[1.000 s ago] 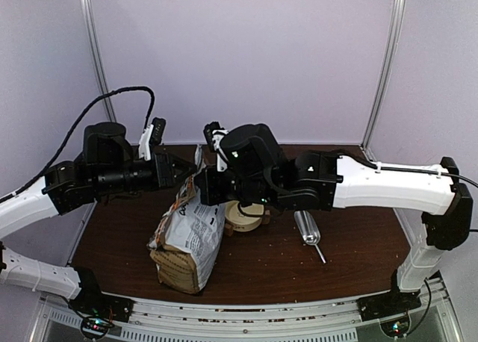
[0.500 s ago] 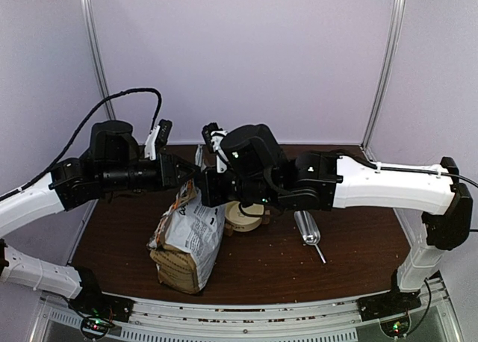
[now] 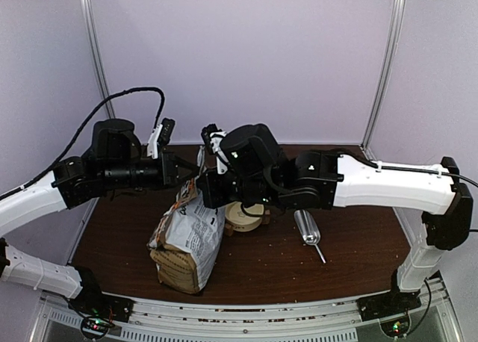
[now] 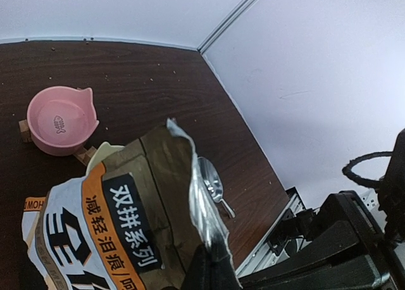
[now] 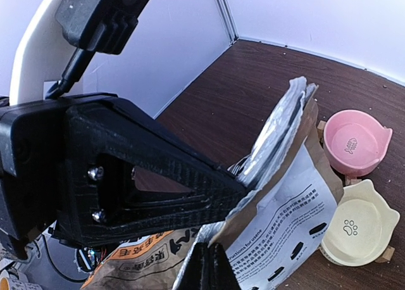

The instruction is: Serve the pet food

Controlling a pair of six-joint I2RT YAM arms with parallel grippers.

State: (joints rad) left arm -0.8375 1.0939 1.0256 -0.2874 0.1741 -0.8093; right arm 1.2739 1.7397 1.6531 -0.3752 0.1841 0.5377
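On the table (image 3: 358,245), the left tool (image 4: 209,268) and the right tool (image 5: 209,268) each pinch shut on opposite lips of the upright bag (image 3: 187,234), so opening it is in hand; next the lips need pulling apart to reach the pet food, unseen and presumably inside.

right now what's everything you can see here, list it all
food bag: one, white, tan and orange, upright on the left half of the table
pink bowl: one, pink, beyond the bag
cream bowl: one, pale yellow, next to the pink bowl
scoop: one, silver, lying right of the bowls
table: one, dark brown
left gripper: one, black, shut on the bag's top edge
right gripper: one, black, shut on the bag's top from the other side
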